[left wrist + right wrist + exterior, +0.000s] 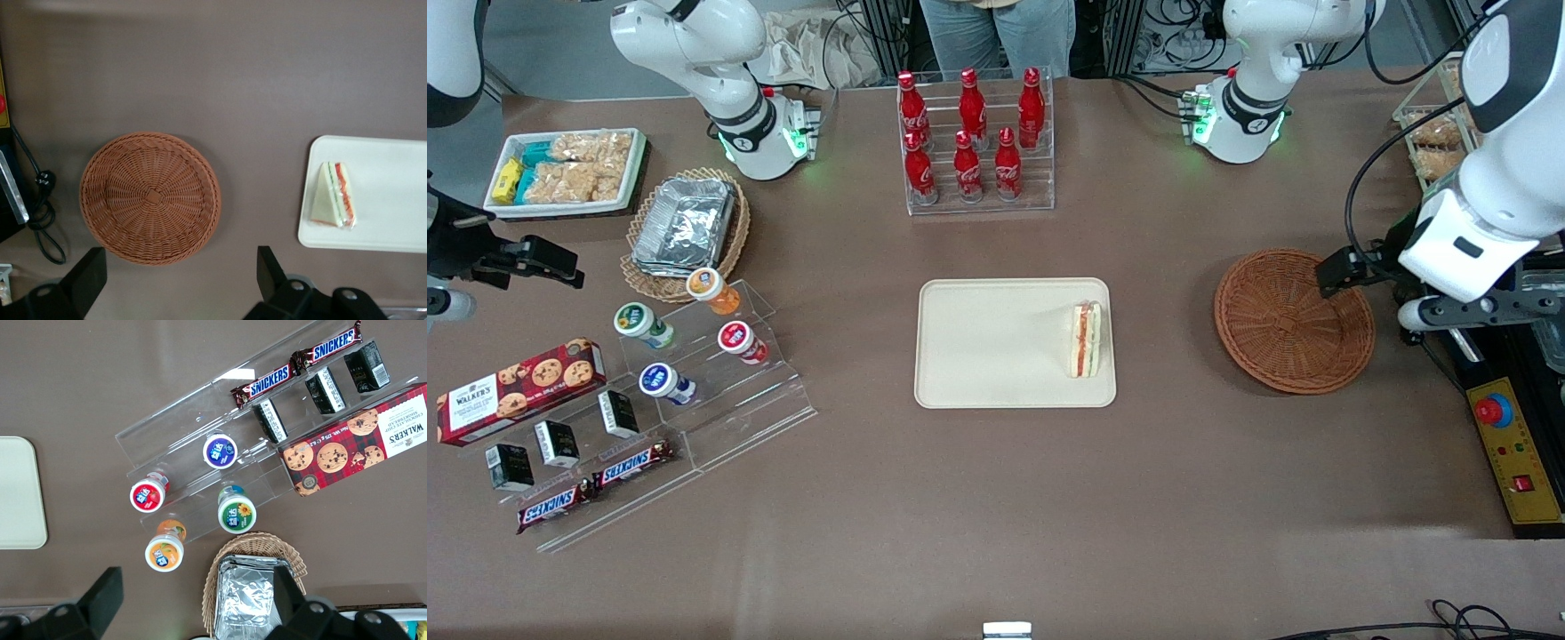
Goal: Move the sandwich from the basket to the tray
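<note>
Counting one sandwich [1086, 340] lying on one tray [978, 356] at the table's middle; one basket [1280, 329] sitting toward the working arm's edge; one gripper [177, 280] hovering above the table just beside that basket, fingers spread apart. Tallying six red bottles [967, 164] standing in one clear rack [983, 206] near the table edge farthest from the front camera. Toward the parked arm's end, numbering four round tubs [734, 340] on one clear stepped stand [774, 400], three small black boxes [557, 443], two Snickers bars [634, 462], one biscuit box [516, 391], one scalloped basket [645, 280] holding foil containers [685, 222], and one white tray [640, 160] of snack packets [578, 173] at the corner.
</note>
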Controlling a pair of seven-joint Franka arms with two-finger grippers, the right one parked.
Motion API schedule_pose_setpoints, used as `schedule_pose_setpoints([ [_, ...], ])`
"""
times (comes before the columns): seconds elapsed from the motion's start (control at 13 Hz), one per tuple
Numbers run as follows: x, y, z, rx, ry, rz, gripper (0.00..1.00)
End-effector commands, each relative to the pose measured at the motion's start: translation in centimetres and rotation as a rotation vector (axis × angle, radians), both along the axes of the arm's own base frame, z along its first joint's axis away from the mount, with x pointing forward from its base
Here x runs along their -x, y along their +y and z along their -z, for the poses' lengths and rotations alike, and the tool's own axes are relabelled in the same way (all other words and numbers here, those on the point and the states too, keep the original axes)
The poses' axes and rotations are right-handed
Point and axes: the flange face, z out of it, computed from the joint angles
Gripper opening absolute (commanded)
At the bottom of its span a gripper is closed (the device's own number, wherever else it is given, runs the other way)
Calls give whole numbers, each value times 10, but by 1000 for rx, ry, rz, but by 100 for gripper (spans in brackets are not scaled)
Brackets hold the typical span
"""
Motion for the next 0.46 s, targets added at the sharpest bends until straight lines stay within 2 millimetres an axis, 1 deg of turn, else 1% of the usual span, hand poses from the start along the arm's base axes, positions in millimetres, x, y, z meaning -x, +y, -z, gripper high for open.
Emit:
schedule_pose_setpoints([
  [0.0, 16, 2, -4, 18, -28, 33, 100],
  [0.08, 20, 3, -8, 18, -36, 32, 100],
  [0.15, 22, 4, -8, 18, -42, 31, 100],
  [0.38, 19, 1, -4, 16, -31, 36, 100],
])
